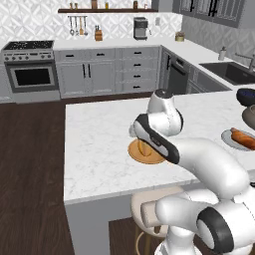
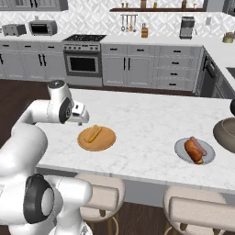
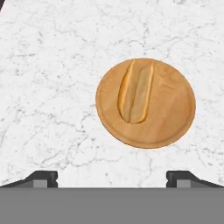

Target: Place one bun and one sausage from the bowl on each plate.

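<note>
The light grey round plate (image 2: 194,151) already has its food: one fat orange-brown bun (image 2: 193,151) and one thin pink sausage (image 2: 199,145) lie on it side by side. The round flat plate of orange-tan wood (image 3: 168,116) has a bun (image 3: 136,91) on it too, but no sausage yet. So I think the job is mostly done, and one sausage must next come from the wide brownish-grey speckled bowl (image 2: 226,134), which sits at the far right end of the white marble counter (image 2: 147,119). I cannot see what is inside that bowl. The robot's claw (image 3: 112,177) hangs above the wooden plate with its two dark tips spread wide apart, and it holds nothing. The bun on the wooden plate is long with round ends and a soft groove down its middle. Its colour is close to the wood under it.
</note>
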Robot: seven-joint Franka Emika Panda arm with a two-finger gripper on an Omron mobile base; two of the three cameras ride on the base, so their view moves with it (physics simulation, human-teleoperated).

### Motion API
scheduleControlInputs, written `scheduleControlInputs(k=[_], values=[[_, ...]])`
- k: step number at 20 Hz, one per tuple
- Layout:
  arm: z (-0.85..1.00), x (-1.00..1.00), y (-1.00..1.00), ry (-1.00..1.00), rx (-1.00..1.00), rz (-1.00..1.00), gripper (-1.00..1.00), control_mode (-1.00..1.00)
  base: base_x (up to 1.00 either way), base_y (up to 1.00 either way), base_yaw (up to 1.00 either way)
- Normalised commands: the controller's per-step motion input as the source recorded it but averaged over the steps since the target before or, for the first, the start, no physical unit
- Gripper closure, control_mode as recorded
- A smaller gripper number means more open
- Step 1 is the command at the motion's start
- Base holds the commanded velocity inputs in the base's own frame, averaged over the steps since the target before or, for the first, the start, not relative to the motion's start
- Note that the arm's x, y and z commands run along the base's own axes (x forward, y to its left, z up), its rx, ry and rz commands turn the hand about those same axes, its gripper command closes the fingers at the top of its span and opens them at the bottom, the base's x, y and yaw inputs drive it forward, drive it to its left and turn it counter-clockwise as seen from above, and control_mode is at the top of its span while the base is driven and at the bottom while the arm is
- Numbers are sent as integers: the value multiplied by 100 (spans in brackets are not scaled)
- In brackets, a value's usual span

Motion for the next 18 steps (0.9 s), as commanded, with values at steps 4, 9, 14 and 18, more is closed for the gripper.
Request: scheduleControlInputs(k=[4, 9, 14, 18], values=[[78, -66, -88, 15, 0, -6, -100, -100, 0, 0, 0], [3, -90, -48, -14, 0, -7, -100, -100, 0, 0, 0], [0, -9, 0, -2, 0, 0, -100, -100, 0, 0, 0], [0, 0, 0, 0, 0, 0, -100, 100, 0, -14, 2]])
